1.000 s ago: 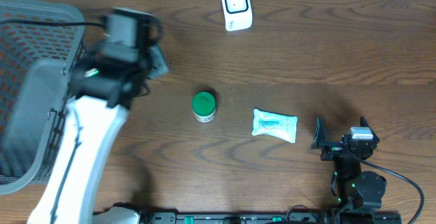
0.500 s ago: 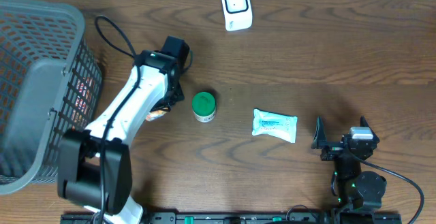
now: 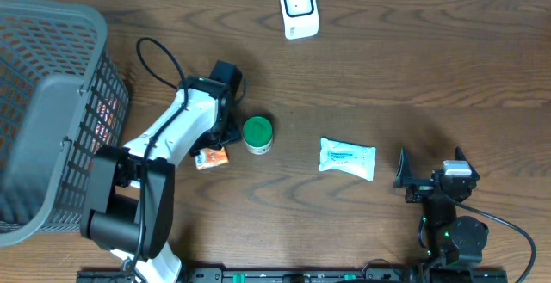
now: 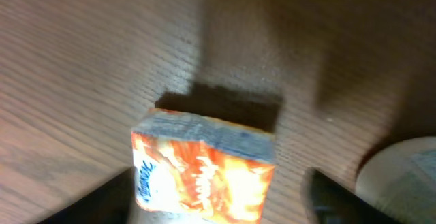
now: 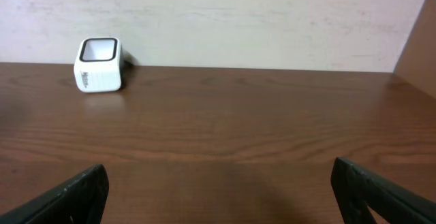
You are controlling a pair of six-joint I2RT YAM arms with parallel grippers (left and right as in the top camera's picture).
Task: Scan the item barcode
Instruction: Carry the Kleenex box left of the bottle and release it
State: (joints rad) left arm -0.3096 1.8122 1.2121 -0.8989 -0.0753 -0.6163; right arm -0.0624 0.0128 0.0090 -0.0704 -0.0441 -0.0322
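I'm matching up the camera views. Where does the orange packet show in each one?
Overhead: the orange packet lies left of centre, beside the green-lidded jar.
Left wrist: lower middle.
Right wrist: not in it.
Shared landmark: the jar, a pale edge at the left wrist view's lower right.

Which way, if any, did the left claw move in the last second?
Yes. The left claw swung from the basket rightward and toward the near edge, now open over an orange packet beside the green-lidded jar.

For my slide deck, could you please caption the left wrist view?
Open left hand over an orange packet on the table, tub beside it.
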